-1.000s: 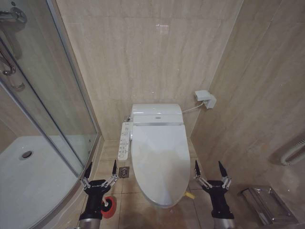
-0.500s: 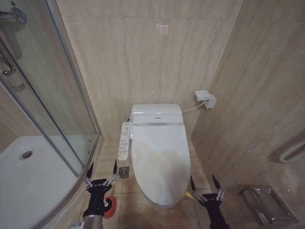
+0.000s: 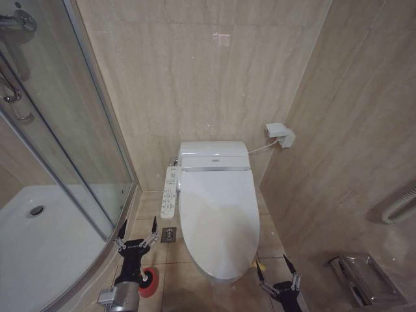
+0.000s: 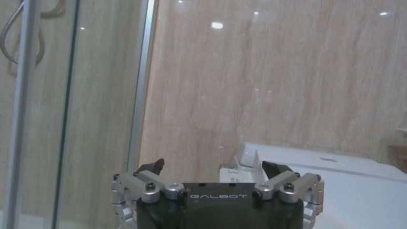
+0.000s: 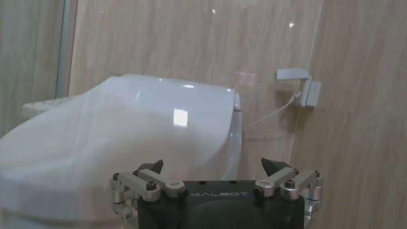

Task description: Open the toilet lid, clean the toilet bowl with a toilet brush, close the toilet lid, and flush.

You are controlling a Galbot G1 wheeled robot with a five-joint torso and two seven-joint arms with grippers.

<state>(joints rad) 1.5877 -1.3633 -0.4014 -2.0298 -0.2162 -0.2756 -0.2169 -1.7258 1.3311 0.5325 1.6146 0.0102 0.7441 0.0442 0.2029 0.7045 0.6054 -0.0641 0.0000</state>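
Toilet lid [image 3: 218,218] lies closed, long axis running near to far. Right pincer [image 3: 278,273], spread wide, sits just right of its near rim; left pincer [image 3: 136,235], also wide, hovers farther left.

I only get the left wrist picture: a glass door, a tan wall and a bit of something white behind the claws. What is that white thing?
Observer: It is a toilet, and the toilet lid is down, covering the bowl.
Operator: Is there a brush anywhere?
Observer: I can't make out a brush, but a small red cup holder sits on the floor by the left gripper, left of the toilet.
Operator: Where is the other claw?
Observer: The right gripper is low at the toilet's front right corner, fingers spread, next to a yellow strap at the lid's edge.
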